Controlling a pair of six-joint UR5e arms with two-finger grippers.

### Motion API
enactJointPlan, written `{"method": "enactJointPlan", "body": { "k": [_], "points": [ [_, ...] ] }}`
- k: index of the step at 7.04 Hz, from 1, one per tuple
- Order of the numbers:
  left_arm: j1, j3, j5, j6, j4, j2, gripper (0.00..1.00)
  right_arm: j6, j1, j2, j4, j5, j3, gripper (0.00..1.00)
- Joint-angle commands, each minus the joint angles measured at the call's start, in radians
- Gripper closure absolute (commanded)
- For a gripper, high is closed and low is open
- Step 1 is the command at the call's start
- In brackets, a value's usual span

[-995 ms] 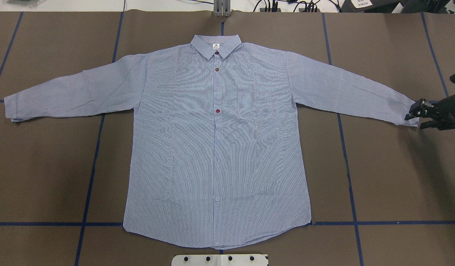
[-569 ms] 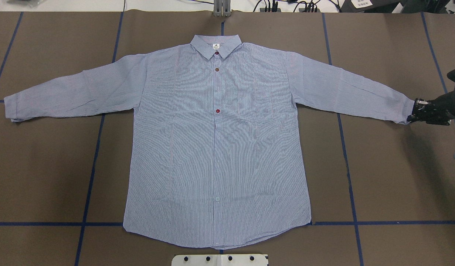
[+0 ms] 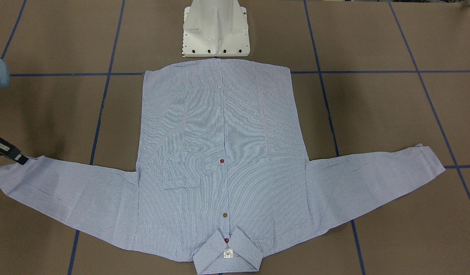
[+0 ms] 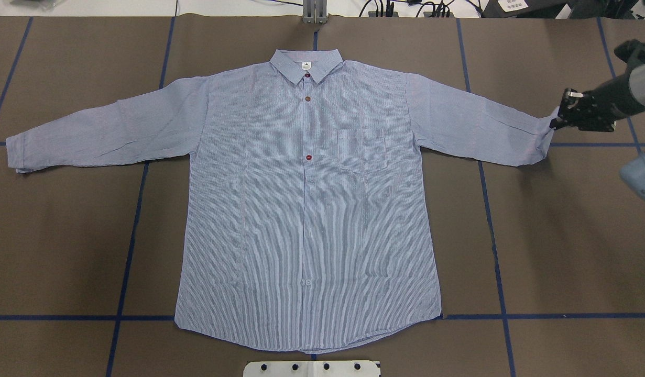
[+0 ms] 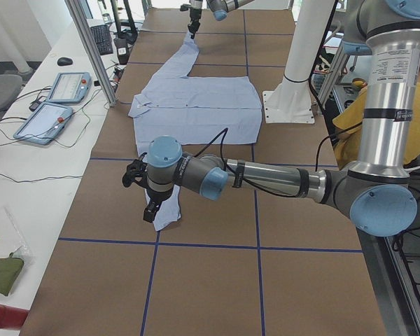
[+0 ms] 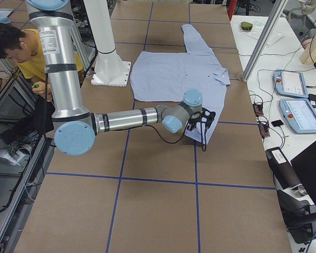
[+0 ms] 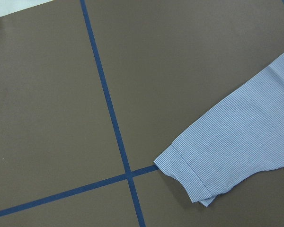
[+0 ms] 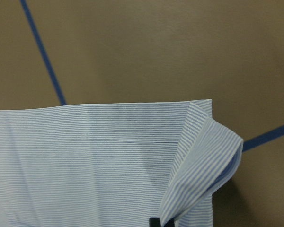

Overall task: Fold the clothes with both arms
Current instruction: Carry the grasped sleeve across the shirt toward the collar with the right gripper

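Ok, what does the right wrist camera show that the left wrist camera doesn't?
Right wrist only: one cuff of the light blue-and-white striped shirt curled up, pinched by a black fingertip. Left wrist only: the opposite cuff lying flat, no gripper in frame. Both: the brown table covering and blue tape lines.

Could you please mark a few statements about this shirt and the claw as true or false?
1. The right claw pinches a sleeve cuff of the striped shirt. True.
2. The shirt lies face down. False: its buttons and chest pocket face up.
3. The opposite cuff lies flat on the table. True.
4. The collar lies nearest the robot's white base. False: the hem does.
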Motion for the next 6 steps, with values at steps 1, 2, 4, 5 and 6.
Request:
{"method": "enactJointPlan", "body": {
  "k": [1,2,4,5,6],
  "points": [
    [-0.001,-0.002,-0.002,0.003,0.000,0.006,0.00,0.051,-0.071,0.224,-0.234,-0.019,0.018,1.00],
    [-0.001,-0.002,-0.002,0.002,-0.002,0.006,0.00,0.158,-0.164,0.319,-0.238,-0.110,-0.014,1.00],
    [-0.001,-0.012,0.000,-0.003,-0.006,0.006,0.00,0.405,-0.333,0.627,-0.223,-0.305,-0.233,1.00],
    [-0.001,-0.014,0.000,-0.003,-0.006,0.005,0.00,0.409,-0.378,0.704,-0.220,-0.350,-0.293,1.00],
    [-0.001,-0.015,-0.002,-0.003,-0.006,0.005,0.00,0.412,-0.399,0.753,-0.168,-0.361,-0.341,1.00]
  ]
}}
